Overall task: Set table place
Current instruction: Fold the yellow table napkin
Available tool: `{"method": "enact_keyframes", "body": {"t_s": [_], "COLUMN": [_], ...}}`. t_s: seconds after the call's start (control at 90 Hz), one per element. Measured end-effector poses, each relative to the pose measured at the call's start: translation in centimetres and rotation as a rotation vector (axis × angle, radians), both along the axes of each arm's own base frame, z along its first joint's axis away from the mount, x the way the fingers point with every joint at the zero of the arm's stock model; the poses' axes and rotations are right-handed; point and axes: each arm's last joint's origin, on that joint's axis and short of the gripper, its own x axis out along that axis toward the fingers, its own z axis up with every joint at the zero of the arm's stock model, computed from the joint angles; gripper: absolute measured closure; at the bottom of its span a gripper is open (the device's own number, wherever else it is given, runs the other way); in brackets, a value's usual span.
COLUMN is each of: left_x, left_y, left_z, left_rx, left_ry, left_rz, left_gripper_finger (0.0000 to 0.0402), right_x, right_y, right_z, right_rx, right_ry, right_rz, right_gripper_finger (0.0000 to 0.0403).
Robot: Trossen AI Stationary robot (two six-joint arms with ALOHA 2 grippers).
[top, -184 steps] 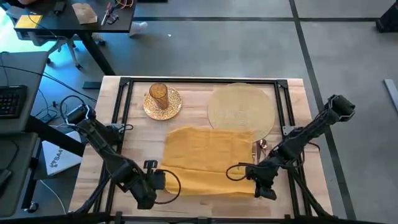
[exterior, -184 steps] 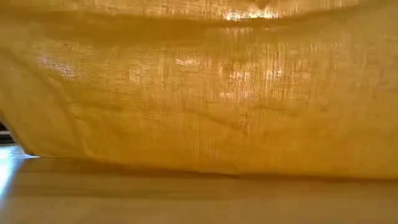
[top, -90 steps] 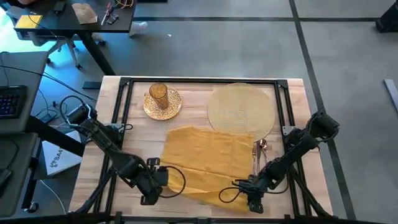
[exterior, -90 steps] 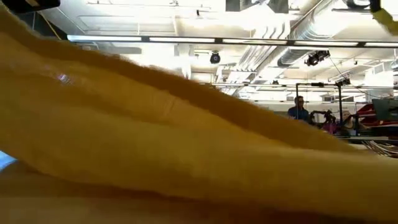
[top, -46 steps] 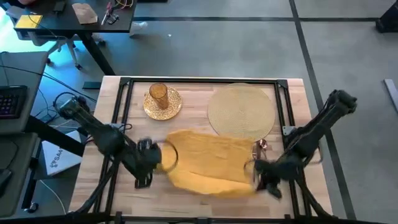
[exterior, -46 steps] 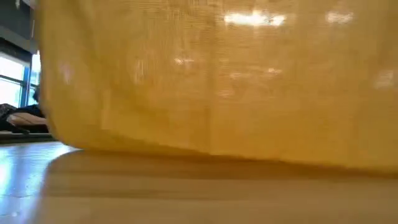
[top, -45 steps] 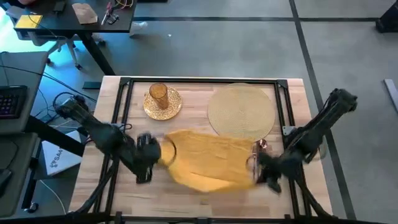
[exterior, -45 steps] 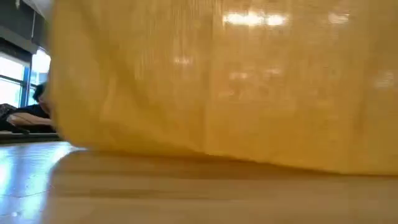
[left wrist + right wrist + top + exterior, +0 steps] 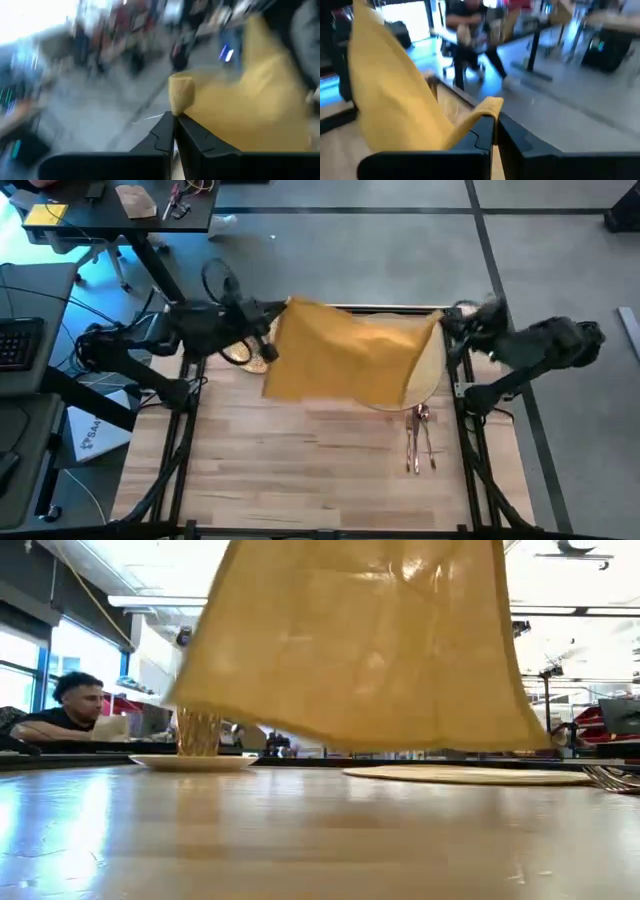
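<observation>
Yellow napkin [image 9: 345,355] hangs stretched at 12 o'clock, left pincer [image 9: 280,308] and right pincer [image 9: 441,321] each pinching a corner so it'll drop flat on the surface [image 9: 300,470].

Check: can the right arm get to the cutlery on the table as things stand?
Probably not right now. The right gripper is shut on a corner of the yellow napkin, held up over the table's far edge with the left gripper. The cutlery itself lies uncovered; it must release first.
</observation>
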Motion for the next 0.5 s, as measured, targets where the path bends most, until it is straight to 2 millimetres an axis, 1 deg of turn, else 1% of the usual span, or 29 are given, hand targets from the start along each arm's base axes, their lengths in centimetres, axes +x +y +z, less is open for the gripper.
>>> {"method": "enact_keyframes", "body": {"t_s": [0.056, 0.111, 0.156, 0.2, 0.244, 0.311, 0.4, 0.5], "left_x": [-0.1, -0.5, -0.6, -0.8, -0.7, -0.2, 0.7, 1.3], "left_y": [-0.2, -0.8, -1.3, -1.8, -2.3, -3.2, -4.9, -7.1], "left_z": [0.5, 0.5, 0.0, -0.7, -1.8, -4.0, -7.9, -12.4], "left_rx": [0.033, 0.026, -0.018, -0.081, -0.158, -0.275, -0.375, -0.436], "left_ry": [-0.025, -0.008, 0.013, 0.056, 0.112, 0.2, 0.359, 0.529], "left_rz": [-0.029, -0.057, -0.086, -0.127, -0.163, -0.198, -0.232, -0.3], "left_gripper_finger": [0.0402, 0.0402, 0.0402, 0.0402, 0.0402, 0.0402, 0.0402, 0.0402], "right_x": [-0.2, -0.2, 0.1, 0.8, 1.7, 3.1, 4.4, 5.4], "right_y": [0.1, 0.4, 0.9, 1.7, 2.6, 4.0, 6.2, 9.0], "right_z": [1.4, 2.2, 2.2, 1.6, 0.3, -2.3, -6.6, -11.6], "right_rx": [-0.003, 0.028, 0.059, 0.104, 0.157, 0.251, 0.39, 0.538], "right_ry": [-0.012, -0.012, 0.003, 0.045, 0.109, 0.22, 0.366, 0.462], "right_rz": [0.058, 0.152, 0.22, 0.291, 0.346, 0.397, 0.462, 0.54], "right_gripper_finger": [0.0403, 0.0403, 0.0403, 0.0403, 0.0403, 0.0403, 0.0403, 0.0403]}}
